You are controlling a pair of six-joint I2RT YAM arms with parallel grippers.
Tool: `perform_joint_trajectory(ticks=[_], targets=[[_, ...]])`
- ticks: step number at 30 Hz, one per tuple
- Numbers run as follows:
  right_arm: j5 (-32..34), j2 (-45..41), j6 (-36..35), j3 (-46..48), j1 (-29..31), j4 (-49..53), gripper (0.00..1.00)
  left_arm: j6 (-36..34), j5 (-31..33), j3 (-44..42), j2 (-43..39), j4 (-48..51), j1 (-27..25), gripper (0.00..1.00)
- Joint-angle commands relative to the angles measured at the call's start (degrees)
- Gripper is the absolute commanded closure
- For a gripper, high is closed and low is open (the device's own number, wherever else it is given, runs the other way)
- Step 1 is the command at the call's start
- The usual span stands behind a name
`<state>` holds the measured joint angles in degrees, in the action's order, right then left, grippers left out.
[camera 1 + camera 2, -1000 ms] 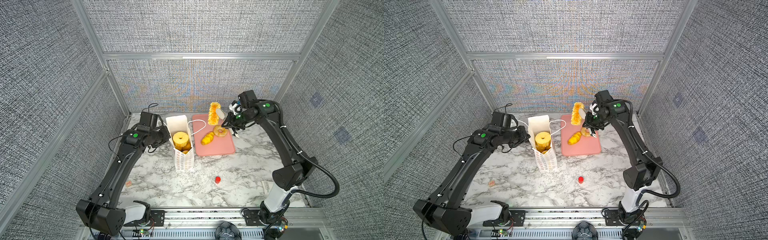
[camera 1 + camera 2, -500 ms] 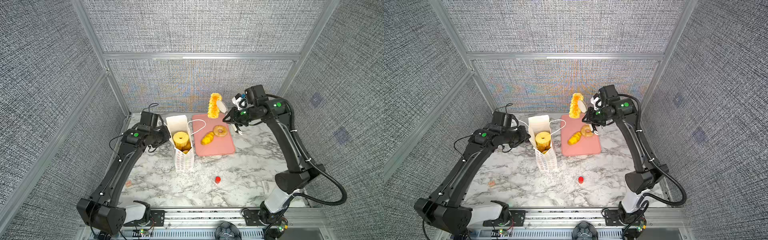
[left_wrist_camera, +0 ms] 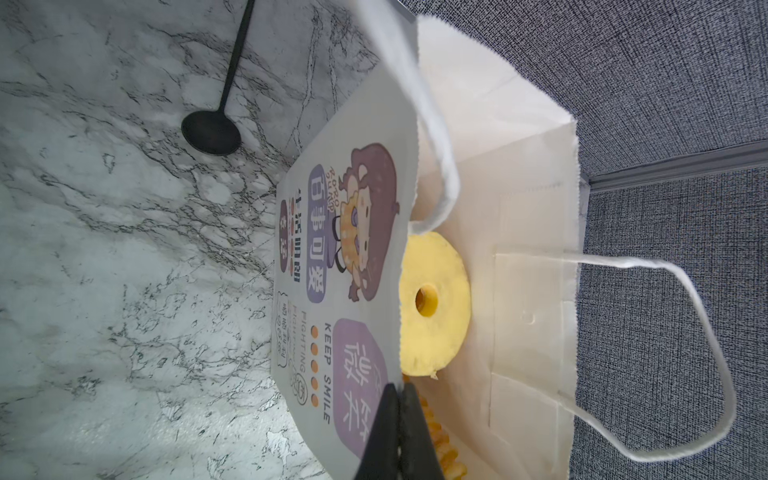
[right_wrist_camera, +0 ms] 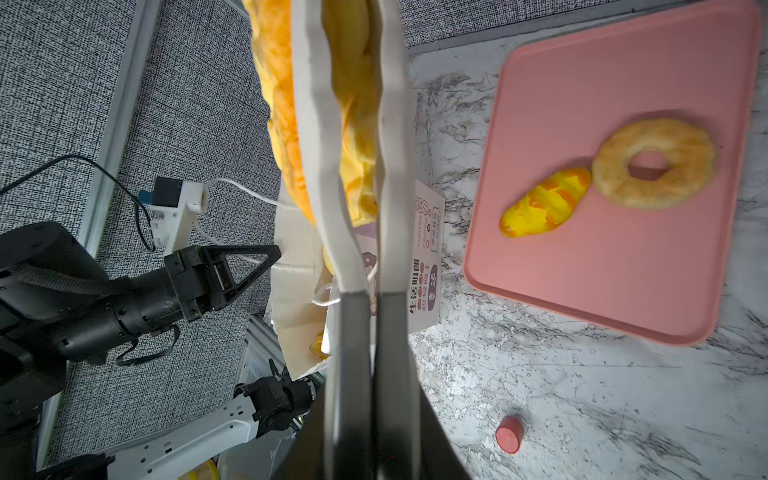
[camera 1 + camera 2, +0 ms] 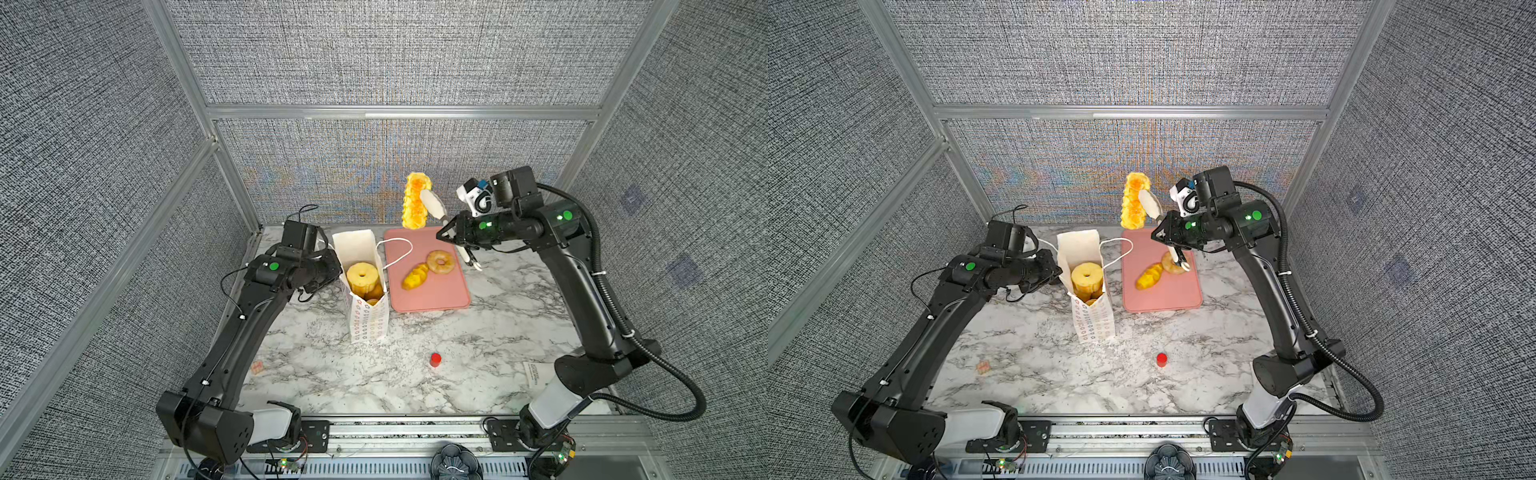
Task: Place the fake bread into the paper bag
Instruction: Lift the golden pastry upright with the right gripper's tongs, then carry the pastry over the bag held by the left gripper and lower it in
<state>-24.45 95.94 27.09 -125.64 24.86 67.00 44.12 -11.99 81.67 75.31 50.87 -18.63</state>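
The paper bag [image 5: 368, 326] stands open on the marble, left of a pink tray [image 5: 432, 299]. My left gripper [image 3: 399, 392] is shut on the bag's near wall at the rim; in a top view it [image 5: 334, 270] sits against the bag's left side. A yellow ring cake [image 5: 362, 276] and more fake bread lie inside the bag [image 3: 532, 166]. My right gripper [image 5: 428, 197] is shut on a pair of tongs gripping a long golden loaf [image 5: 415, 205], held upright in the air above the tray's far edge. The loaf [image 4: 278, 104] shows between the tongs' white tips [image 4: 320, 145].
On the tray [image 4: 623, 270] lie a ring-shaped pastry [image 5: 440, 262] and a small yellow-orange bun [image 5: 415, 277]. A small red cylinder [image 5: 435, 359] stands on the marble in front. The bag's cord handle [image 5: 399, 253] droops over the tray's left edge. Mesh walls close off the back.
My right gripper has risen with the long loaf and carried it a little leftward, higher above the tray. The left arm and the bag have not moved.
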Motion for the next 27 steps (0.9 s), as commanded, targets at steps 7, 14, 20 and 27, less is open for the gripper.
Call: perform_joint_trajectory(ticks=[7, 14, 20, 27], targets=[[-1.3, -0.7, 0.4, -0.5, 3.8, -3.9, 0.76, -0.6, 0.1, 0.6, 0.3, -0.5, 0.1, 1.0], [-0.3, -0.4, 0.4, -0.4, 6.9, -3.5, 0.76, -0.4, 0.2, 0.5, 0.2, -0.5, 0.1, 1.0], [1.3, 0.2, 0.0, -0.7, 9.6, -2.8, 0.76, -0.2, 0.2, 0.4, 0.1, -0.4, 0.1, 1.0], [3.6, 1.3, -1.1, -1.8, 12.6, -0.8, 0.76, -0.1, 0.4, 0.2, -0.2, -0.5, 0.0, 1.0]])
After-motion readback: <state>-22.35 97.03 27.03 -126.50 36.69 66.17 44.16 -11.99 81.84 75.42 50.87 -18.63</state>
